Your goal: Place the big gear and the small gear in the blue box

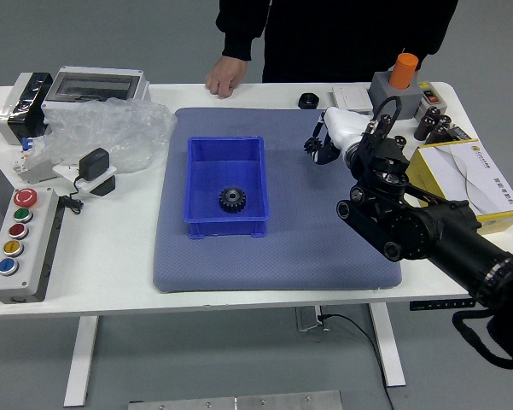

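A: Right hand (350, 133): what's it got?
B: Small gear (312, 145), at the fingertips. Dark, toothed; sits out past the knuckles on the hand's left side.
A: Handling?
B: My guess: light, stiff, not fragile. Teeth should give some bite, flat faces could slip. Pinch across the rim, opposite sides, bore left free.
A: Hand opening?
B: Thumb side and one finger closed down to about gear width. Tip pinch, not a palm grip. Exact contact too small to read. Other fingers loosely bent, nothing in them that I can see.
A: Under it?
B: Blue-grey mat (324, 256). Can't tell how high the gear is off it.
A: Target?
B: Blue box (226, 229), left of the hand and a bit toward the robot. Big gear (232, 199) already inside, lying at the near end.
A: So one to go. Next?
B: Carry left, clear the near wall and right wall, let go over the far half so it doesn't land on the big one. Risk: gear twists in the pinch, or clips the rim.
A: Person?
B: Person's hand (227, 75) rests on the far table edge, beyond the box, well left of ours. Holds nothing visible.
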Controlling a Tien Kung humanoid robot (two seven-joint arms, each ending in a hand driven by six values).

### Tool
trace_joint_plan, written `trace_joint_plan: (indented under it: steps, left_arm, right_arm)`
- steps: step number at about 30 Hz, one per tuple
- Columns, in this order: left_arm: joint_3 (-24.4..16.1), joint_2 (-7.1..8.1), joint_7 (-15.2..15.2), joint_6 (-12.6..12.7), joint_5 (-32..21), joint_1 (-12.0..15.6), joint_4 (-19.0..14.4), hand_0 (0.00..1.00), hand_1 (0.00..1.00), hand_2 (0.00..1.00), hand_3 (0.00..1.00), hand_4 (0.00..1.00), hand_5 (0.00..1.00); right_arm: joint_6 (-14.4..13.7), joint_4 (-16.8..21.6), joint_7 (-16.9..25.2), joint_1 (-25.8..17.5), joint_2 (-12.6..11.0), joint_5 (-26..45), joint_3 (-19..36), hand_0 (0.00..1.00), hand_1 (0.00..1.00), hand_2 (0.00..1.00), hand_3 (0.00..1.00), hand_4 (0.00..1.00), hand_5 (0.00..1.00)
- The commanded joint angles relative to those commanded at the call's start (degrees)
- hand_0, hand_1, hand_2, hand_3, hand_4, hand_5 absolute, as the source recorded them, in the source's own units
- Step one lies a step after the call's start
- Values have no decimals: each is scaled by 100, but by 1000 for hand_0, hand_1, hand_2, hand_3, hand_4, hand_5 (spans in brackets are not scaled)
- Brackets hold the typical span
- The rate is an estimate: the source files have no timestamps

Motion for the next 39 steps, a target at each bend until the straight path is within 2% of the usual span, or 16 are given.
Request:
trace_joint_plan:
  steps: [13,19,31,38,39]
  left_arm:
    - [-36,17,2,-13,36,13,0,817,798,808,838,624,293]
    - [-56,18,5,-20,54,19,0,817,798,808,838,625,294]
    - [-147,10,12,-54,168,50,0,816,798,808,838,626,294]
    - [-187,4,18,-71,232,60,0,816,798,808,839,628,298]
    - [-196,3,19,-75,247,64,0,815,798,808,839,629,298]
  right_arm:
    - [85,930,-236,-4,-1,-332,49,500,366,390,476,694,90]
    - [95,1205,-300,-43,52,-347,-24,500,367,391,478,694,89]
    - [46,1485,-360,-240,406,-348,-168,511,370,394,485,707,91]
    - [155,1499,-409,-331,418,-281,-193,532,382,405,507,730,86]
    - [185,1494,-419,-343,418,-254,-191,627,423,473,569,801,196]
